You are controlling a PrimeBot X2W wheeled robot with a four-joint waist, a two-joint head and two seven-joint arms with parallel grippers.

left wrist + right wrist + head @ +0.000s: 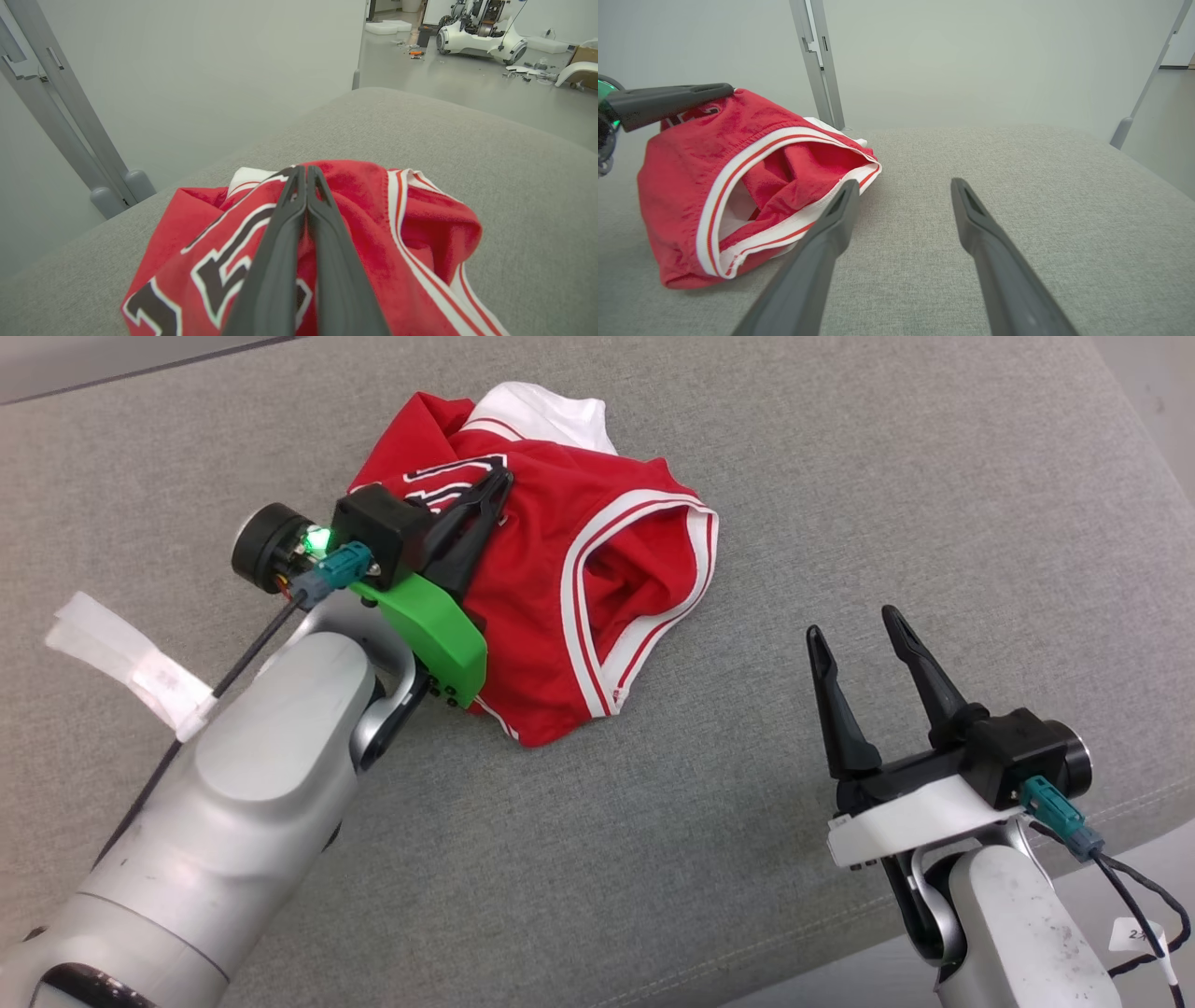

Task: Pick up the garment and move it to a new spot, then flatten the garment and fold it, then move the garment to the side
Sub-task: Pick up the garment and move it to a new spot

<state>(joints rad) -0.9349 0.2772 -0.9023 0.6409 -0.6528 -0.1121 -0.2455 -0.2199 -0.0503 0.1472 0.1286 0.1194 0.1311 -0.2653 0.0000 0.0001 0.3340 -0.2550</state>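
A red garment (579, 588) with white and red striped trim and dark, white-edged lettering lies bunched in a heap on the grey cushion (840, 476), toward its far edge and somewhat to the left of the middle. A white part of the cloth shows at the far side of the heap, and one trimmed opening gapes toward the cushion's right edge.

The left end effector (502, 481) reaches in over the heap from the left, its two dark fingers pressed flat together – clenched on a fold of the lettered cloth at the top. In the right wrist view the fabric rises to a peak just where those fingertips meet it, while the bottom of the heap rests on the cushion.

The right end effector (851, 623) hangs near the cushion's near edge, to the right of the garment and apart from it – released, fingers spread wide with nothing between them, pointing toward the far edge.

A white strip of tape (121, 658) wraps the cable beside the left forearm.
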